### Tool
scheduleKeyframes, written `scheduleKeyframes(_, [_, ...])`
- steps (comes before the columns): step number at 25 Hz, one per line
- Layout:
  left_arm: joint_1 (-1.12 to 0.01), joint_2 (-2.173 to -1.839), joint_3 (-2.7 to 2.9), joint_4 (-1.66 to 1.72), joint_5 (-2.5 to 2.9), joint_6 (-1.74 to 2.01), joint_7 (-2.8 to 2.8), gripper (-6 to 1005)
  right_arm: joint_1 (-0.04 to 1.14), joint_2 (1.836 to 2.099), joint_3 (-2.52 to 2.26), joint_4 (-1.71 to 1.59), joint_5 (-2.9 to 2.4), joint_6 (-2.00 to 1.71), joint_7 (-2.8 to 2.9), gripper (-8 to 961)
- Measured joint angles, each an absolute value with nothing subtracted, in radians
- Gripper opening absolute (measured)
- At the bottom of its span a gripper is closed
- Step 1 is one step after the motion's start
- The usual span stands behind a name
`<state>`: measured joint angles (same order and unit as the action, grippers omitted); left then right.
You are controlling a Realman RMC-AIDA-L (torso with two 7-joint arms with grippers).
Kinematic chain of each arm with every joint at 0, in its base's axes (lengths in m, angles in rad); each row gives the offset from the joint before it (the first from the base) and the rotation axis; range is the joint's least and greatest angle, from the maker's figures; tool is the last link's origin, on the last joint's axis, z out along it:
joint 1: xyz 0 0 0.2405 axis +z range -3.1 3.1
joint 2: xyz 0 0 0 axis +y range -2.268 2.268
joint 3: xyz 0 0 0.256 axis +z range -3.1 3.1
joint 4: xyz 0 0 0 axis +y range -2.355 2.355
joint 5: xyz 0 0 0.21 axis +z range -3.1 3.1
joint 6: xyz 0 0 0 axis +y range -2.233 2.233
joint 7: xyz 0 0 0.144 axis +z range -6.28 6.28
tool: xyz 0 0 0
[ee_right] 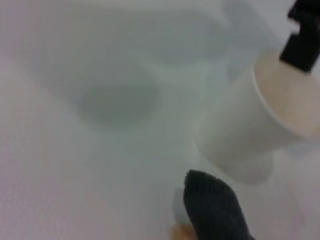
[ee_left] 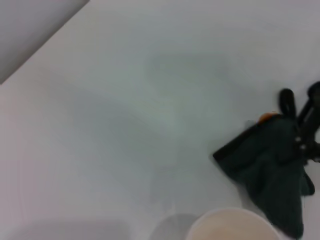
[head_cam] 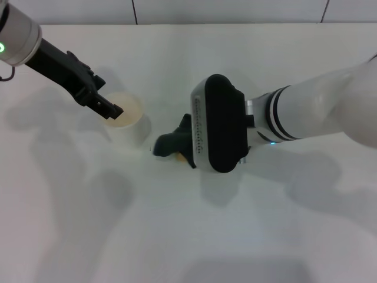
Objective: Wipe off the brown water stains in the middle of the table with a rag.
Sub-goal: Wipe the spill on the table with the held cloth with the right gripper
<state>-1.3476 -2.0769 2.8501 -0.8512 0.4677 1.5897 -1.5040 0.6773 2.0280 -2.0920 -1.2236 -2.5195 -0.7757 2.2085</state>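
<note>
The dark rag [head_cam: 168, 143] lies on the white table [head_cam: 194, 236] near its middle, bunched under my right gripper [head_cam: 187, 138], which is shut on it and presses it down. A small bit of the orange-brown water stain [head_cam: 179, 157] shows at the rag's near edge; the rest is hidden. In the left wrist view the rag [ee_left: 267, 170] hangs from the right gripper [ee_left: 300, 107], with a spot of stain [ee_left: 268, 117] beside it. The right wrist view shows the rag [ee_right: 215, 207] and stain [ee_right: 179, 231]. My left gripper [head_cam: 111, 109] hovers at the paper cup's rim.
A white paper cup [head_cam: 125, 115] stands just left of the rag, upright; it also shows in the right wrist view [ee_right: 255, 120] and, by its rim only, in the left wrist view [ee_left: 232, 225]. Bare tabletop lies in front and to the right.
</note>
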Motion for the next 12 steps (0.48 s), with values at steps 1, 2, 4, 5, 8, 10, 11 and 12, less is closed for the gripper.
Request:
scheduleKeyframes(1, [-1.349, -2.077, 2.85, -0.851, 0.468, 1.59, -1.504, 860, 0.681, 2.028, -2.087, -1.21, -2.52, -0.774, 2.209, 55])
scheduleKeyframes(2, [-1.35, -2.077, 2.85, -0.85, 0.468, 1.589, -1.505, 860, 0.684, 2.028, -2.08, -1.193, -2.52, -0.769, 2.209, 55])
scheduleKeyframes(4, [-1.351, -2.077, 2.85, -0.847, 0.468, 1.589, -1.505, 860, 0.686, 2.028, -2.062, -1.163, -2.521, -0.758, 2.209, 54])
scheduleKeyframes(5, [-1.351, -2.077, 2.85, -0.845, 0.468, 1.589, -1.505, 860, 0.684, 2.028, -2.05, -1.155, -2.521, -0.755, 2.209, 54])
scheduleKeyframes(8, [-1.351, -2.077, 2.85, -0.844, 0.468, 1.587, -1.505, 860, 0.669, 2.026, -1.997, -1.145, -2.522, -0.759, 2.209, 54])
scheduleKeyframes(10, [-1.351, -2.077, 2.85, -0.844, 0.468, 1.586, -1.505, 860, 0.656, 2.025, -1.952, -1.148, -2.522, -0.777, 2.209, 54])
scheduleKeyframes(11, [-1.351, -2.077, 2.85, -0.844, 0.468, 1.586, -1.506, 860, 0.652, 2.025, -1.937, -1.15, -2.522, -0.787, 2.209, 54])
scheduleKeyframes(12, [-1.352, -2.077, 2.85, -0.844, 0.468, 1.586, -1.506, 860, 0.65, 2.025, -1.919, -1.152, -2.52, -0.808, 2.209, 54])
